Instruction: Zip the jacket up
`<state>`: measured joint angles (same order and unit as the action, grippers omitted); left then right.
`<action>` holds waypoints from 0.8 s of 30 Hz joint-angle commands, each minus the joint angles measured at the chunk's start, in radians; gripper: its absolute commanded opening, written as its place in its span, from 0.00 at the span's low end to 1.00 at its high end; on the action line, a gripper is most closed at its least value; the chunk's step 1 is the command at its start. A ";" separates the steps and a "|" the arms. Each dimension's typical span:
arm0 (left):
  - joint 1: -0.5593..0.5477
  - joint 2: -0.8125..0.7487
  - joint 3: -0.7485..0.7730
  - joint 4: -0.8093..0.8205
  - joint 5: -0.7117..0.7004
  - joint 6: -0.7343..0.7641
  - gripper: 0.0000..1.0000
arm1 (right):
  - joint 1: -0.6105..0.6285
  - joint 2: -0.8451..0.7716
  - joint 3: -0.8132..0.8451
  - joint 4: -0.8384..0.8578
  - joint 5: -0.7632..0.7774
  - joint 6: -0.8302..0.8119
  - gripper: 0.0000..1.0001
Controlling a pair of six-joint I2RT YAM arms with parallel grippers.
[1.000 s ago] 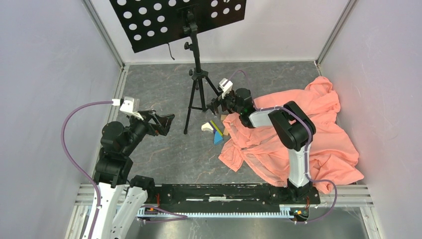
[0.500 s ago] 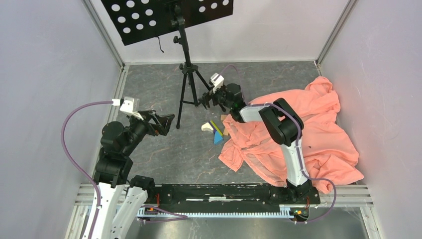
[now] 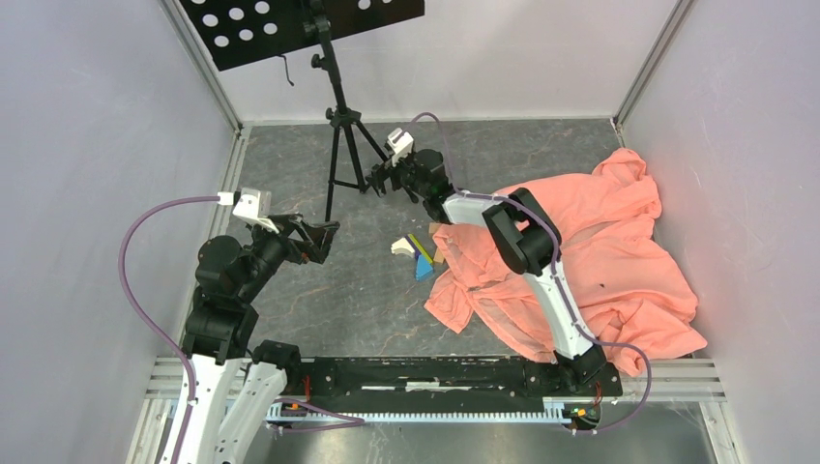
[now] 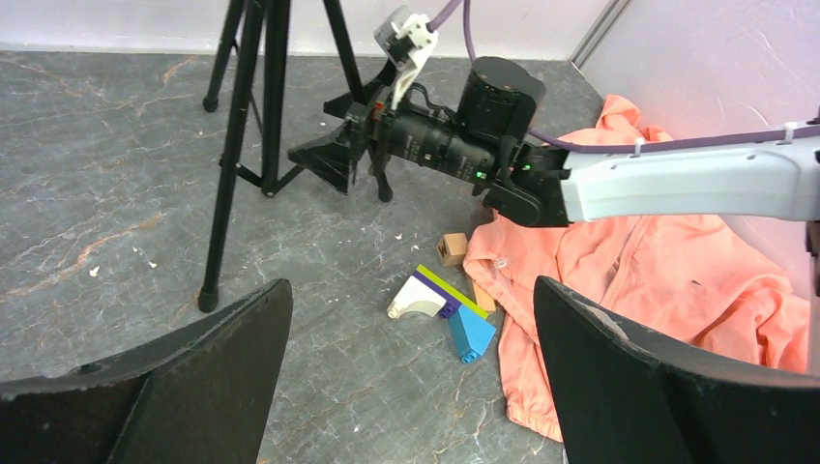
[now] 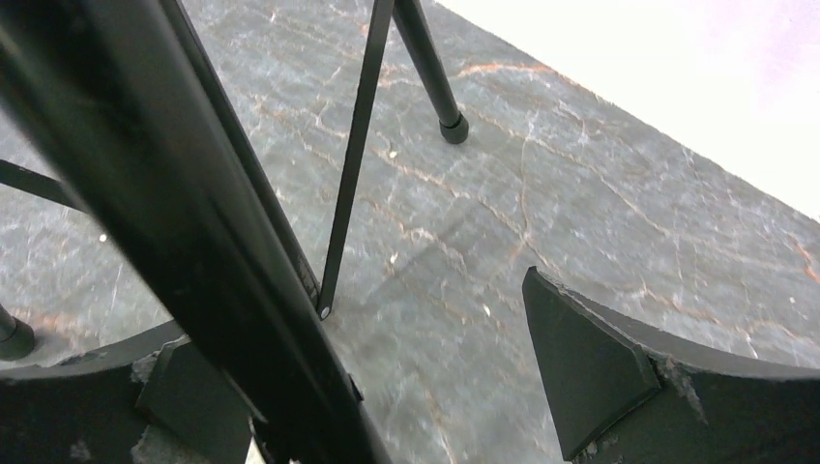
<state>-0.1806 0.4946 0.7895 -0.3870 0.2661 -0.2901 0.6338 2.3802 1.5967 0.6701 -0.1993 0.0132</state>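
1. The jacket (image 3: 619, 242) lies crumpled and unzipped on the right half of the table (image 3: 319, 300). It spreads from a bunched part by the far right wall down to the near edge beside the right arm's base.
2. Its long axis seems to run from far right to near left. A pale line shows along the near left fold, but I cannot tell whether that is the zipper or where the slider sits.
3. The right fingers (image 3: 372, 179) are off the jacket, out past its left edge toward the far middle of the table. They are apart, with 1 leg of the music stand (image 3: 338, 145) crossing the gap against 1 finger in the right wrist view. No cloth is in them.
4. From those fingers the jacket lies back toward the robot and to the right, and the right forearm passes above its left part.
5. The left fingers (image 3: 324, 234) hover wide apart and hold nothing, well apart from the jacket, with some toy blocks (image 3: 416, 256) in between.
6. Judged from this, zipping is not yet begun. The right arm is the nearer 1, and must move clear of the stand and swing back over the cloth to find the front opening.
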 commanded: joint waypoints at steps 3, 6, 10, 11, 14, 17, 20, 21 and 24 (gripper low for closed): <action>0.003 -0.004 -0.003 0.042 0.018 0.038 1.00 | 0.035 0.115 0.209 -0.059 0.073 0.037 0.98; 0.003 0.002 -0.005 0.042 0.018 0.039 1.00 | 0.038 0.115 0.236 -0.077 0.083 0.056 0.97; 0.003 0.008 -0.007 0.042 0.021 0.037 1.00 | 0.038 -0.014 0.135 -0.129 0.123 0.052 0.97; 0.003 0.010 -0.007 0.042 0.022 0.037 1.00 | 0.038 -0.060 0.099 -0.138 0.131 0.048 0.97; 0.004 0.016 -0.007 0.042 0.027 0.035 1.00 | 0.029 -0.169 0.021 -0.192 0.161 0.049 0.97; 0.004 0.023 -0.009 0.042 0.030 0.035 1.00 | 0.011 -0.269 -0.021 -0.280 0.168 0.064 0.97; 0.004 0.033 -0.007 0.042 0.039 0.028 1.00 | -0.014 -0.373 -0.092 -0.334 0.136 0.084 0.97; 0.004 0.036 -0.007 0.043 0.045 0.021 1.00 | -0.022 -0.411 -0.118 -0.360 0.128 0.087 0.97; 0.003 0.055 -0.001 0.051 0.078 -0.027 1.00 | -0.035 -0.541 -0.242 -0.447 0.155 0.094 0.97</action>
<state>-0.1802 0.5270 0.7837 -0.3862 0.2859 -0.2905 0.6189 2.0018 1.4681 0.3332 -0.0685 0.0830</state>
